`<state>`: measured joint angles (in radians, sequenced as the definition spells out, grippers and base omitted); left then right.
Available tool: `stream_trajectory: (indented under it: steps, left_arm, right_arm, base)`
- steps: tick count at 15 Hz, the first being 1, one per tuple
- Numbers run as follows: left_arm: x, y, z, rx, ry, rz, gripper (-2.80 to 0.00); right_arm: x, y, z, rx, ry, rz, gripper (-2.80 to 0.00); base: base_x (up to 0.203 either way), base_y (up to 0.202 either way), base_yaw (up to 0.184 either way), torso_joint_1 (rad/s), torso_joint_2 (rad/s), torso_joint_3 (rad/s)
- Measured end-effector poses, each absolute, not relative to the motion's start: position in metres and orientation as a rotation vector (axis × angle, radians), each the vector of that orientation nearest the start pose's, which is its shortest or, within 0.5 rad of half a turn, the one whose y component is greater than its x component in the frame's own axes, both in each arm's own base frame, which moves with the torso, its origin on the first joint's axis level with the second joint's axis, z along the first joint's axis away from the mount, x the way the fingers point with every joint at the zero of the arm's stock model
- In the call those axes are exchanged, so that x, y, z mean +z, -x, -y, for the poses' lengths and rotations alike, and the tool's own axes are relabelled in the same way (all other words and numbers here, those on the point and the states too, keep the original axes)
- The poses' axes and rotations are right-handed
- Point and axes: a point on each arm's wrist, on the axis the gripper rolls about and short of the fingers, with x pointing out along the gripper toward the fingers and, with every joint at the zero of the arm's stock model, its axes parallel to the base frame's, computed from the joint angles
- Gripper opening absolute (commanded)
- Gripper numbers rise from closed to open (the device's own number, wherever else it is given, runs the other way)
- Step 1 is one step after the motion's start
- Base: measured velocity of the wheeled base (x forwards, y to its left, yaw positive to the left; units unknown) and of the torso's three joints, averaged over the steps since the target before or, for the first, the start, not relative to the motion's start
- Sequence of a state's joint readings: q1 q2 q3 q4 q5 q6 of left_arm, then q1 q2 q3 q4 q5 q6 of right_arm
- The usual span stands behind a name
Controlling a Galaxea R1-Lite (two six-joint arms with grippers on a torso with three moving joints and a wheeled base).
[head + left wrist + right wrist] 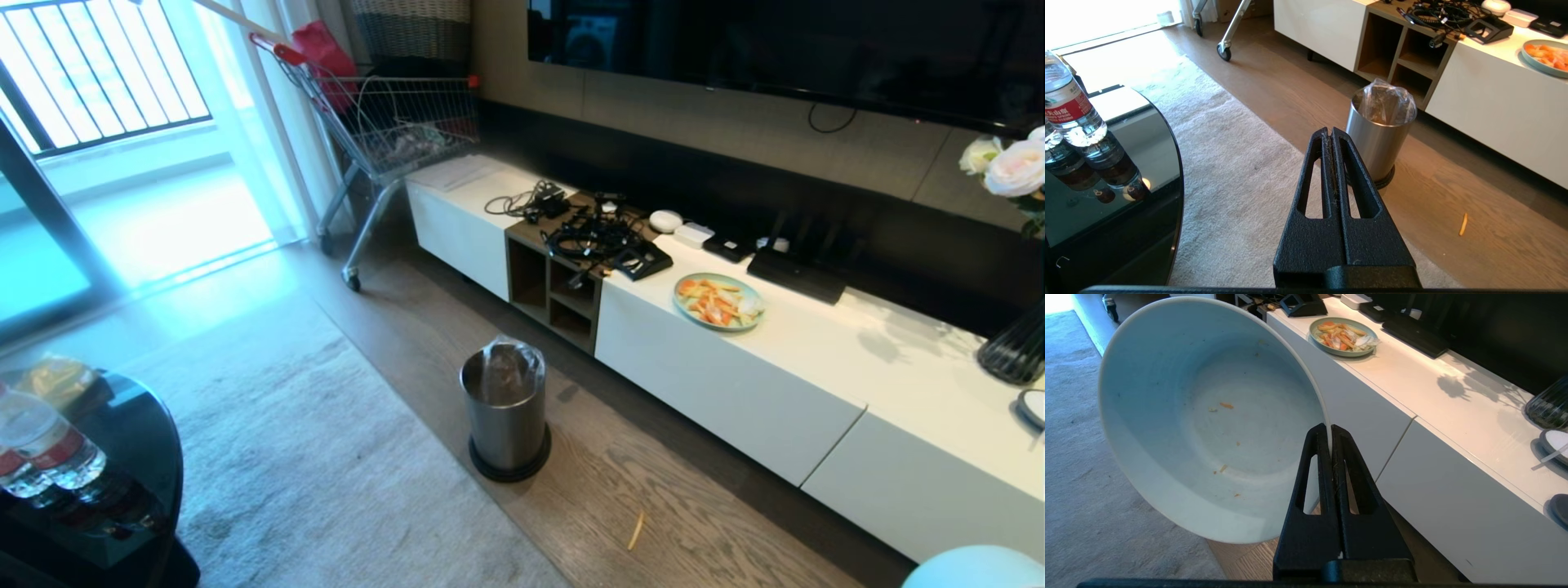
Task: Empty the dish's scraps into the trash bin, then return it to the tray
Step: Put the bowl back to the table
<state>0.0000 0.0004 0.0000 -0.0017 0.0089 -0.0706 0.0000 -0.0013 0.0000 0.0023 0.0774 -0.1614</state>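
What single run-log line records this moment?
right gripper: fingers shut on small white bowl rim | bowl: only crumbs | brushed-steel trash bin: on floor | left gripper: shut, idle
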Motion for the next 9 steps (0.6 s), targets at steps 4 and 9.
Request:
stream_trajectory:
  steps: [4,9]
  left_arm:
    - [0.0756,0.0228,-0.0002,0.009,0.070,0.001,-2.80]
    - [0.0757,0.0228,-0.0002,0.009,0.070,0.002,-2.80]
  right_arm:
    - [0.0752,0.0230,-0.0017,0.077,0.155,0.005,-2.80]
    - [0.0751,0.0230,-0.0017,0.077,0.152,0.004,-2.80]
  base:
    - [0.000,0.000,0.000,0.000,0.00,0.000]
    - [0.000,-0.001,0.018,0.000,0.00,0.001]
